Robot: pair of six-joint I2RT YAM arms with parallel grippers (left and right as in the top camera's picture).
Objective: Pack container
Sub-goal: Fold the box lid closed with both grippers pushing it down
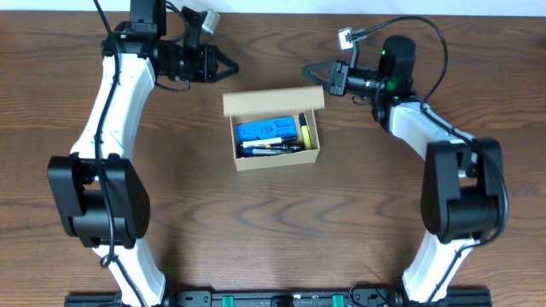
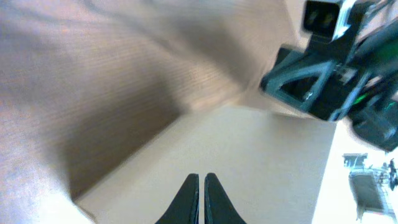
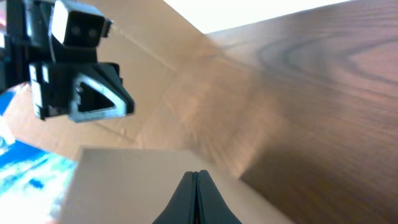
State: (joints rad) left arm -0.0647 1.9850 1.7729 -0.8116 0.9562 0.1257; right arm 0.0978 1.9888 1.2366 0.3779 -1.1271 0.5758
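The container is a small tan cardboard box at the middle of the table, open, with its flap lid standing up at the back edge. Inside lie a blue pack, pens and a yellow-tipped marker. My left gripper is shut and empty, above and left of the lid; its wrist view shows the shut fingers over the lid. My right gripper is shut and empty, above and right of the lid; its fingers hover over the lid.
The box stands on a dark wooden table. Both arm bases sit at the near edge, left and right. Each wrist view shows the other gripper across the lid.
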